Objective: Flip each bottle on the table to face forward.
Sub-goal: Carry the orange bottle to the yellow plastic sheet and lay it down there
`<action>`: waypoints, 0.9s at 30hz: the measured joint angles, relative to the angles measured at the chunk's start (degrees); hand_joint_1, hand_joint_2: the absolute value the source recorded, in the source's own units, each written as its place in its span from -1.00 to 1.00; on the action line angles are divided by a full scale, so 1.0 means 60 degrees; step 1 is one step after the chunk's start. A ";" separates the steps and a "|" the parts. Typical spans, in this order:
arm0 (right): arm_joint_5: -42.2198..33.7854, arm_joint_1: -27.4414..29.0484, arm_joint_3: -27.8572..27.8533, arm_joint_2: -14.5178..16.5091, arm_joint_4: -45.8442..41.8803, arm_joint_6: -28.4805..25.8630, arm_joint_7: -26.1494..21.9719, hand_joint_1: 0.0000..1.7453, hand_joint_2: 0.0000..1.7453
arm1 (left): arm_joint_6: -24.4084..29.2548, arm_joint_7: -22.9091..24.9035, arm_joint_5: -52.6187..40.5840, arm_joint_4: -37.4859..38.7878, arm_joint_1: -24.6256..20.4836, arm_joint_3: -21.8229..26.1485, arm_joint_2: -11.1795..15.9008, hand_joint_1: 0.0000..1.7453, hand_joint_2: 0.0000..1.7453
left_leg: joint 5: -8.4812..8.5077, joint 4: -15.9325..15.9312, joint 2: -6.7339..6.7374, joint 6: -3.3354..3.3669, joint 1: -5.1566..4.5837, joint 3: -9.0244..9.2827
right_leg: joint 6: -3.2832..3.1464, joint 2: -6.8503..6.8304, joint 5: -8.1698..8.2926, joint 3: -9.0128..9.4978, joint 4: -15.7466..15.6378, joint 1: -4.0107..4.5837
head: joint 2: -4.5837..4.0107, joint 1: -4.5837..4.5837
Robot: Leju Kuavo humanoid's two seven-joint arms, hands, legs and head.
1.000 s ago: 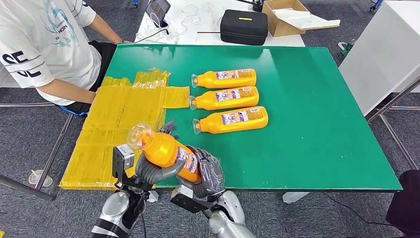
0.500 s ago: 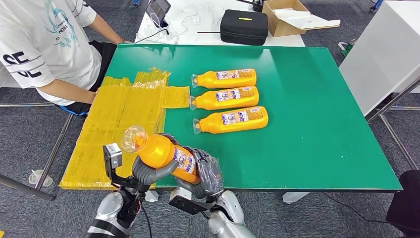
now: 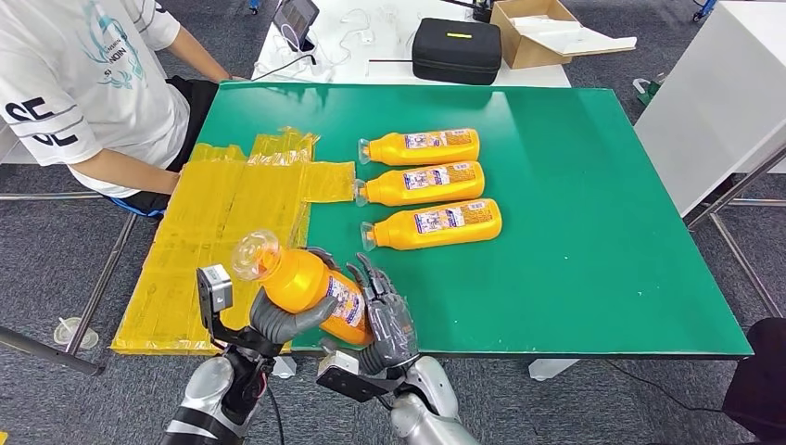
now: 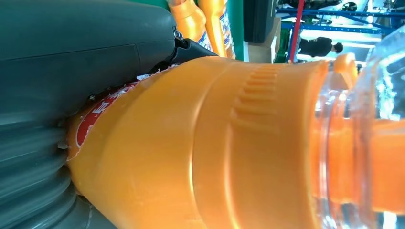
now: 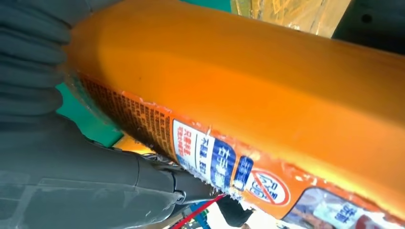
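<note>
I hold an orange bottle [image 3: 310, 283] with a clear cap tilted above the table's near left corner, cap up and to the left. My left hand [image 3: 278, 324] grips it around the shoulder; in the left wrist view the bottle [image 4: 215, 143] lies against my left hand [image 4: 71, 57]. My right hand [image 3: 385, 324] sits at the bottle's base with its fingers straightened and spread; the right wrist view has the labelled bottle [image 5: 262, 95] close against this right hand [image 5: 71, 181]. Three more orange bottles [image 3: 422, 146], [image 3: 422, 184], [image 3: 436, 224] lie in a row on the green table [image 3: 575, 232], labels up, caps pointing left.
Yellow packing tape covers the table's left side. A person [image 3: 83, 83] in a white shirt sits at the far left corner. A black case [image 3: 456, 48] and a cardboard box [image 3: 542, 32] stand on a white table behind.
My right hand's fingers have uncurled from the bottle's base and now point upward. The bottle has shifted slightly while my left hand keeps its grip.
</note>
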 joint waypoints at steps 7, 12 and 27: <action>-0.1834 0.0038 -0.0016 -0.0054 -0.0887 0.0887 0.0137 -1.00 -1.00 | 0.0874 0.0071 -0.0160 0.0000 -0.0219 0.0344 -0.0018 1.00 1.00 | 0.0002 0.0000 0.0001 0.0000 0.0000 0.0000 | 0.0000 0.0000 0.0001 -0.0002 0.0000 0.0001 | 0.0000 -0.0003; -0.2777 0.0158 -0.0039 -0.0205 -0.2189 0.1458 0.0361 -1.00 -1.00 | 0.1875 0.0167 -0.0409 0.0000 -0.0513 0.1053 -0.0014 1.00 1.00 | 0.0007 0.0000 0.0001 -0.0001 0.0001 0.0002 | -0.0001 0.0001 0.0001 -0.0002 0.0002 0.0001 | 0.0001 -0.0004; -0.4417 0.1078 0.0060 -0.0429 -0.6110 0.0376 -0.0872 -1.00 -1.00 | 0.7099 0.0296 -0.5165 0.0530 -0.2531 0.2277 0.0253 1.00 1.00 | 0.0015 0.0001 -0.0002 -0.0006 0.0002 0.0000 | -0.0003 -0.0001 0.0004 -0.0003 0.0003 0.0002 | 0.0000 -0.0002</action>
